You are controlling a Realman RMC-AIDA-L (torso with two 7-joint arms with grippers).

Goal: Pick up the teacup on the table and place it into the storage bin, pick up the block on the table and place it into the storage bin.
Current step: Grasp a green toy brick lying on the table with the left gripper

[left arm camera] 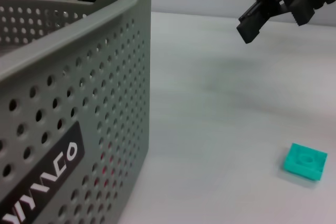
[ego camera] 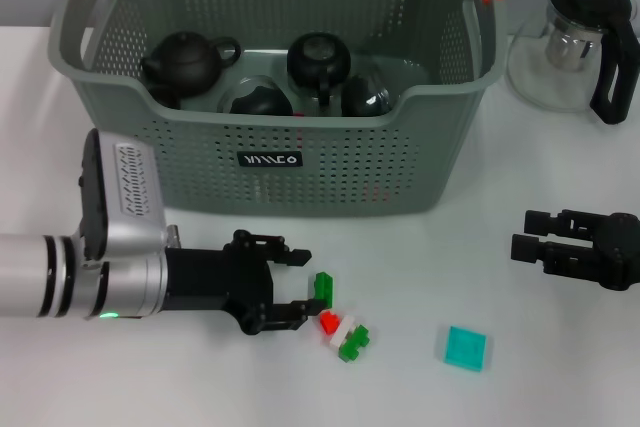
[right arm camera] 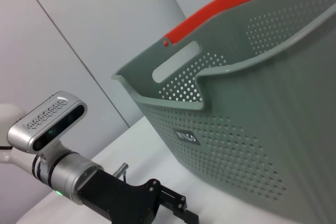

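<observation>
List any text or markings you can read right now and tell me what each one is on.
"VIVACO", roughly: white stylised lettering on the small black label on the front wall of the storage bin. The first letters run together, so that spelling is my best reading.
No other text or numbers can be read: none on the glass pot, the blocks, the left gripper or the right gripper.

Only readable marking: small black label [ego camera: 271, 160] with white lettering on the front wall of the storage bin [ego camera: 400, 162], center of the head view. Stylized letters, hard to parse. Same label is at lower left in the left wrist view, cut off by the frame edge, and tiny mid-frame in the right wrist view. No other text, numbers or signs legible.
</observation>
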